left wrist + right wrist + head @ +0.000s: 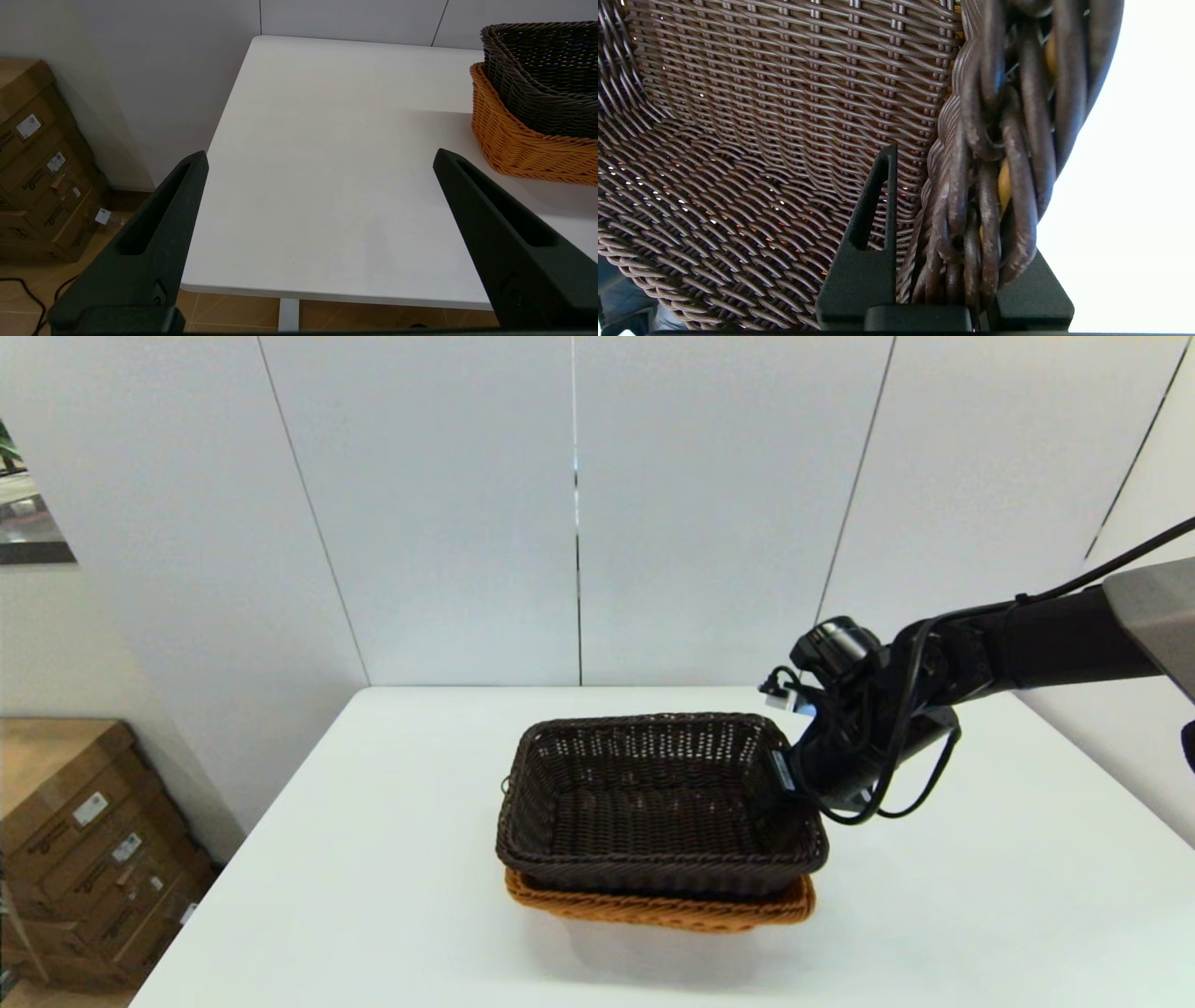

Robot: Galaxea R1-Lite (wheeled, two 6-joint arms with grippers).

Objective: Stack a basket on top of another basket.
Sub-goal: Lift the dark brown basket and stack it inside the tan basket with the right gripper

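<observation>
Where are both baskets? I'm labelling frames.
Dark basket (653,803), head view, inner floor.
Orange basket (514,144), left wrist view, side wall.

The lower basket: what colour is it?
Orange-tan wicker lower basket, clearest in the left wrist view.

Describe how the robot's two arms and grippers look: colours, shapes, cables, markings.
The right arm is a black tube with a grey upper casing, looped black cables and a black wrist camera block with a small white label. The right gripper has black wedge-shaped fingers on a black base. The left gripper has two long, tapered black fingers, each with a recessed slot. No cables show on it.
</observation>
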